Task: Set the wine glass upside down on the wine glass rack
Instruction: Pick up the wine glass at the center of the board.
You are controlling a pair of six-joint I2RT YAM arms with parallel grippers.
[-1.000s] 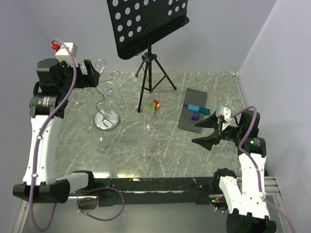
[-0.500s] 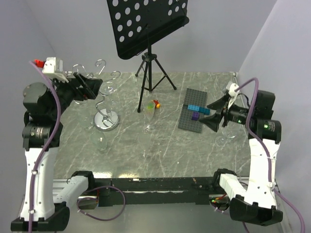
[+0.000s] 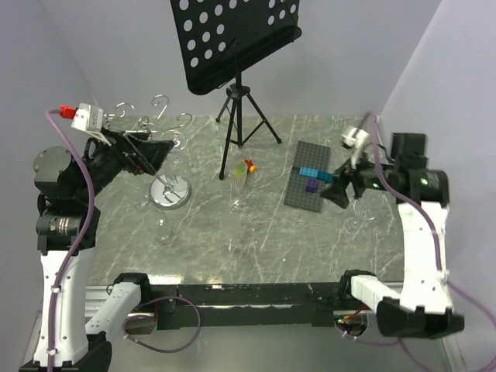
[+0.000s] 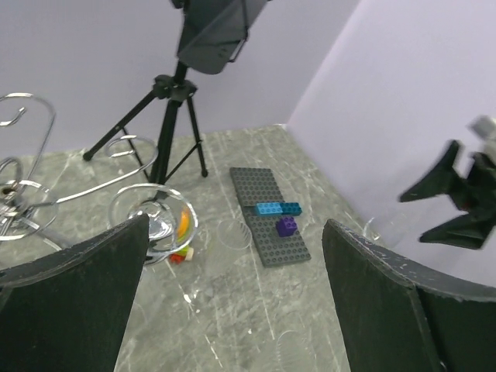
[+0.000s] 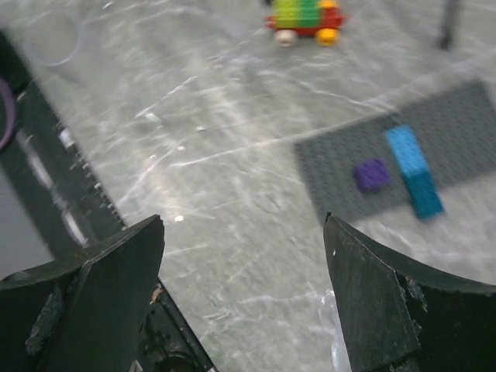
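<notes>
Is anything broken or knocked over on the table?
Nothing looks broken, spilled or knocked over. The glass in the middle stands upright, and so does the silver rack. The only funny thing is a black music stand at the back of the table, which is not for glasses.

— What colour is the table (image 3: 271,232)?
— Grey-green marble, veined in white. The walls (image 3: 349,54) are pale lilac.
— And the music stand (image 3: 232,39)?
— Black, its desk patterned with round holes. The rack (image 3: 169,194) is silvery chrome with a mirror-like base. The glasses (image 3: 160,227) are clear.
— The flat plate (image 3: 314,155)?
— Dark grey and studded. One brick is blue (image 3: 316,173), the other purple (image 3: 311,185). The small toy (image 5: 304,15) is green, red and orange-yellow.
— The arms (image 3: 66,279)?
— White shells with black joints and purple cables (image 3: 93,203). The left gripper (image 4: 235,232) and right gripper (image 5: 244,225) have black fingers. A red tip (image 3: 67,110) shows at the left wrist.
</notes>
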